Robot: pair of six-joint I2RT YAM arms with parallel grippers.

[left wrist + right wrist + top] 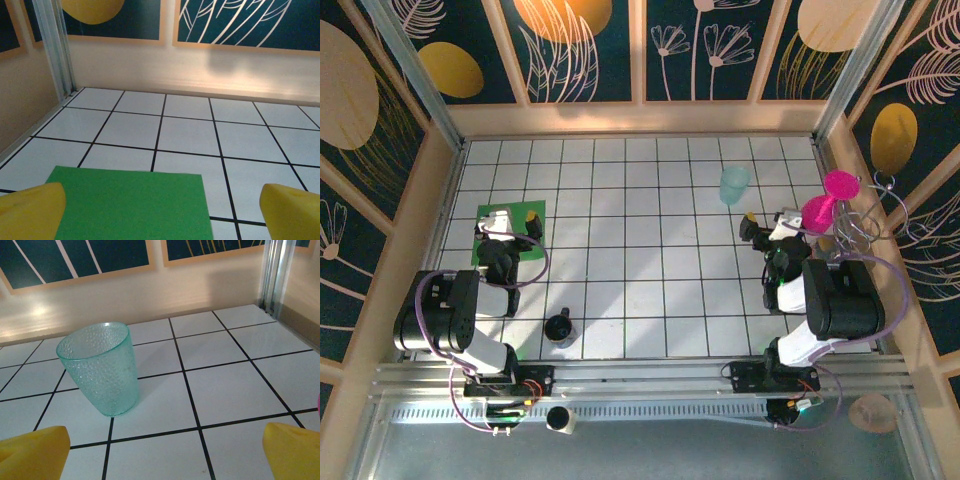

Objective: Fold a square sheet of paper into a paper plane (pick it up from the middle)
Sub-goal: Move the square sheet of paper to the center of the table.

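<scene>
While the thin bright green square sheet of paper (pixel 130 205) lies flat on the white gridded counter (pixel 650 250) near its left edge, you have the left fingers (pixel 30 212) spread wide over it, and the right fingers (pixel 32 455) equally wide, facing the pale teal dimpled plastic cup (pixel 100 370).

Teal cup (pixel 734 185), pink hourglass-like item (pixel 828 200), perhaps a dark cup (pixel 559 327)

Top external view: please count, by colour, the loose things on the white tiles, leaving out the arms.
Green: 1, the square sheet of paper
Teal: 1, the cup
Pink: 1, the hourglass-shaped object
Black: 1, the small container
Silver: 1, the wire rack
Total: 5
</scene>
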